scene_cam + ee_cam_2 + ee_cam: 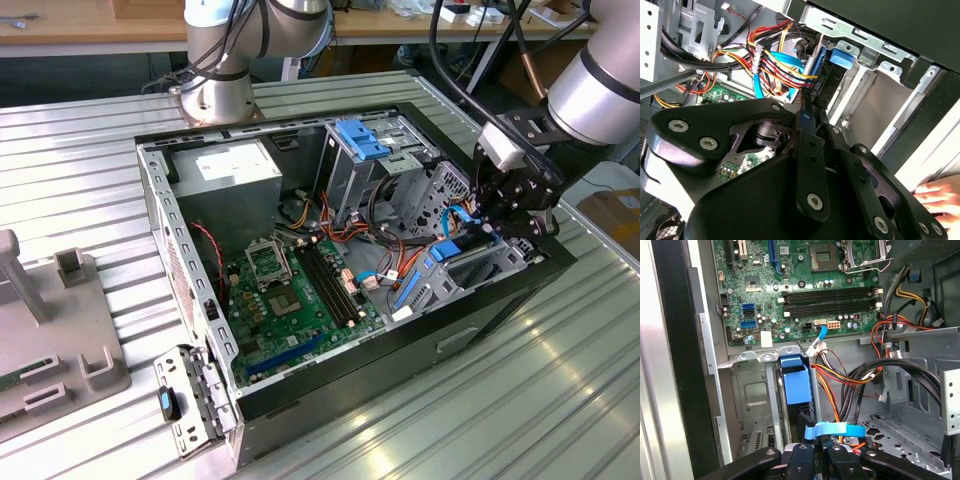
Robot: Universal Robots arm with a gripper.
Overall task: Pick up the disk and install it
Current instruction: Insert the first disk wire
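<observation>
I see the disk (796, 382) standing on edge in the metal drive bay (752, 390) at the front corner of the open computer case (200, 330), directly beneath the gripper (510, 205). In the first wrist view its bright blue bracket runs straight away from the fingertips, slotted between 2 grey bay walls. In the second wrist view the blue tab of the disk (842, 56) sits just past the tip of the gripper (807, 107), beside the bay's pale inner wall. The black fingers (807, 150) look drawn close together on the disk's near edge, but I cannot tell for certain whether they grip it.

A flat light-blue data cable (832, 430) lies across the bay right at the fingertips, and a bundle of red, yellow and orange wires (775, 62) passes just beside the gripper. Farther out from the gripper lies the green motherboard (290, 300) with its black memory slots. Beyond that, well apart from the gripper, sits the grey power-supply box (235, 170). A person's hand (940, 197) shows beyond the case's outer edge, well away from the gripper.
</observation>
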